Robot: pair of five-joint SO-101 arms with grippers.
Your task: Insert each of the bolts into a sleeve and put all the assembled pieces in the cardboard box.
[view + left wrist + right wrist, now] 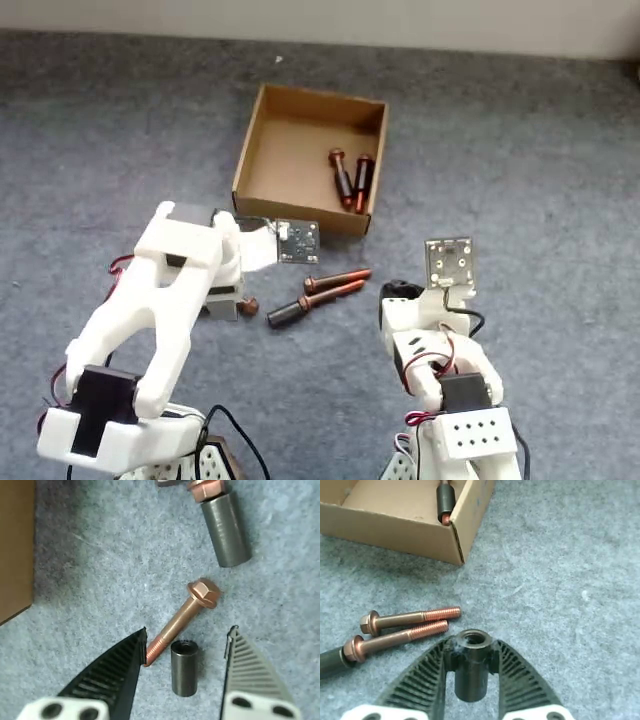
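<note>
The right claw (470, 652) clamps a black sleeve (470, 682). The left claw (188, 630) gapes wide over a loose bolt (182, 617) just beside a short sleeve (184, 667).

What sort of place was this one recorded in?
Probably a small robotics test bench rather than a workshop: a table covered in grey felt-like matting, two white hobby arms mounted side by side, and a cardboard box, copper bolts and dark sleeves laid out as practice parts.
</note>
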